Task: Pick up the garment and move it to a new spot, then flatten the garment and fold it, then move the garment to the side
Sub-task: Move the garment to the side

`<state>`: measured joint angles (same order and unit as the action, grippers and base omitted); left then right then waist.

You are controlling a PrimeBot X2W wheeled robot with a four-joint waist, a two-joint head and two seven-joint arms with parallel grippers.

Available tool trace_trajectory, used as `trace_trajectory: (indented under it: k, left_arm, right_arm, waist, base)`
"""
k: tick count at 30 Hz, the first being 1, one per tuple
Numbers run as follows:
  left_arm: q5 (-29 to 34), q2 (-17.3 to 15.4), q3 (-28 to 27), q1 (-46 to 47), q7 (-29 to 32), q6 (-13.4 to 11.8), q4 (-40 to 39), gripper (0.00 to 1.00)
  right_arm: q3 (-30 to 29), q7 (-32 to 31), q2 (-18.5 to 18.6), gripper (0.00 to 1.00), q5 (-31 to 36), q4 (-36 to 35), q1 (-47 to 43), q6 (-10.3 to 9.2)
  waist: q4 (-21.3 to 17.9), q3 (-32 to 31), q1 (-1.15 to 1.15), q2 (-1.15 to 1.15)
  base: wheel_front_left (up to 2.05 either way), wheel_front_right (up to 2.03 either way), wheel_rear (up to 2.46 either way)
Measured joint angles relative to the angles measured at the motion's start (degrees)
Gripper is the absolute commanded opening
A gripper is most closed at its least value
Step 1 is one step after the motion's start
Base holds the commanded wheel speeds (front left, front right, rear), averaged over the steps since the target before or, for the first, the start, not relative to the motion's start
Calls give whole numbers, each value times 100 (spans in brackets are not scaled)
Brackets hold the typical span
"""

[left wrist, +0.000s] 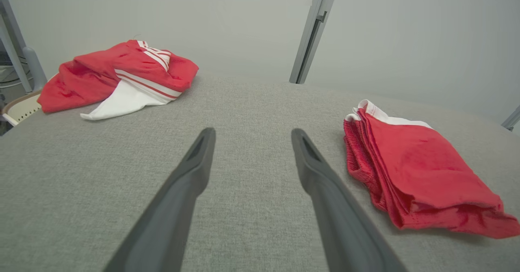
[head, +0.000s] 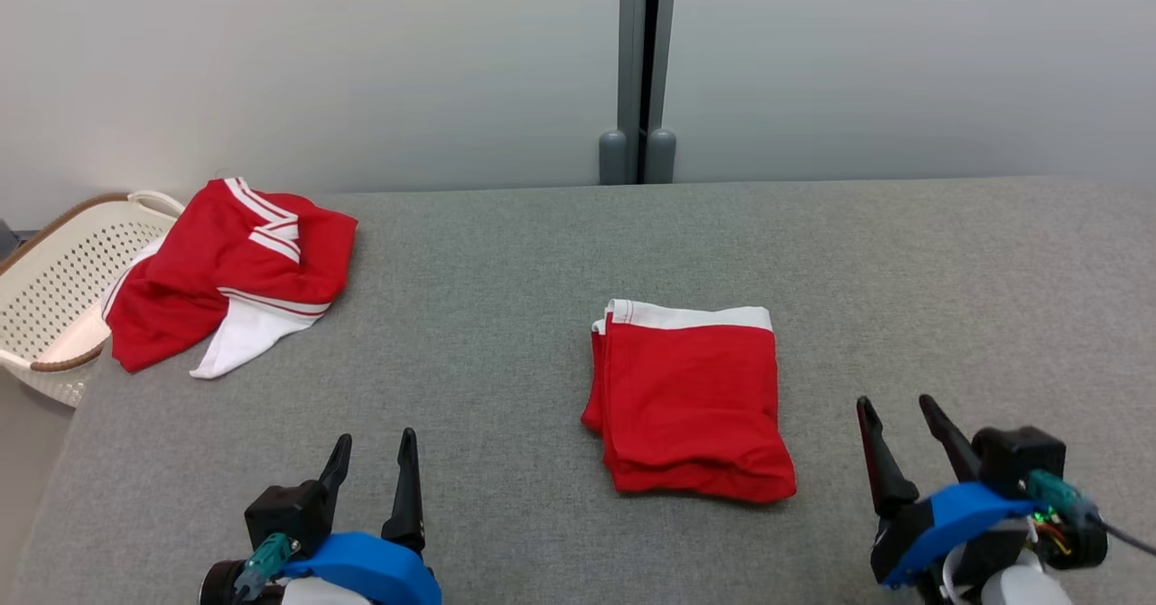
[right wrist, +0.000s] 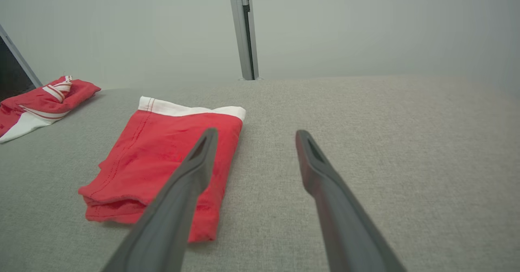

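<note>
A folded red garment [head: 691,399] with a white band along its far edge lies flat on the grey table, a little right of centre; it also shows as the folded garment [left wrist: 410,170] and the folded garment [right wrist: 162,158]. My left gripper [head: 375,451] stands open near the front edge, well left of it, fingers apart over bare cloth [left wrist: 252,136]. My right gripper [head: 894,411] stands open to the garment's right, its left finger [right wrist: 191,170] crossing in front of the garment's edge. Nothing is held.
A crumpled red garment with white stripes [head: 230,271] lies at the table's far left corner, partly over a white perforated basket [head: 54,289] beside the table. A grey post [head: 641,63] rises behind the table against the pale wall.
</note>
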<state>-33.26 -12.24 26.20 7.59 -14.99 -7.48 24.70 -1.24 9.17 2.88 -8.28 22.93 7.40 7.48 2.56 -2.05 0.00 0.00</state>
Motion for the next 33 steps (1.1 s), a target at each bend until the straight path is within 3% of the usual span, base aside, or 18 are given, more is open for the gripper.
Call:
trace_trajectory:
  k: [6, 13, 26, 27, 28, 30, 33]
  left_arm:
    - [32, 34, -22, 79, 0, 2, -52, 100]
    - [108, 151, -57, 298, 0, 47, -69, 100]
    - [268, 260, -249, 466, -1, 147, -63, 100]
    - [278, 271, -270, 468, -1, 148, -62, 100]
    - [298, 281, -289, 469, -1, 149, -62, 100]
    - [341, 291, -324, 480, -1, 176, -59, 100]
    - [412, 315, -326, 530, -1, 209, -76, 100]
  right_arm:
    - [-186, -1092, 127, 100, -96, 203, 740, 0]
    - [33, -2091, 625, 100, -720, 797, 1494, 0]
    - [327, -2732, 934, 100, -1260, 2022, 2070, 0]
    - [341, -2733, 931, 93, -1295, 2080, 2111, 0]
    - [353, -2732, 925, 48, -1339, 2130, 2157, 0]
    - [476, -2658, 918, 0, -1405, 2243, 2286, 0]
    - [632, -2508, 915, 0, -1444, 2301, 2393, 0]
  waist:
    - [171, 189, 0, 0]
    - [512, 543, 1, 0]
    - [1219, 1136, 1, 1]
    - [1239, 1159, 1, 1]
    - [1248, 1179, 1, 1]
    - [1217, 1226, 0, 0]
    - [1119, 1274, 1, 1]
  base:
    - [0, 0, 0]
    - [0, 0, 0]
    - [0, 0, 0]
    - [0, 0, 0]
    - [0, 0, 0]
    - [0, 0, 0]
    - [0, 0, 0]
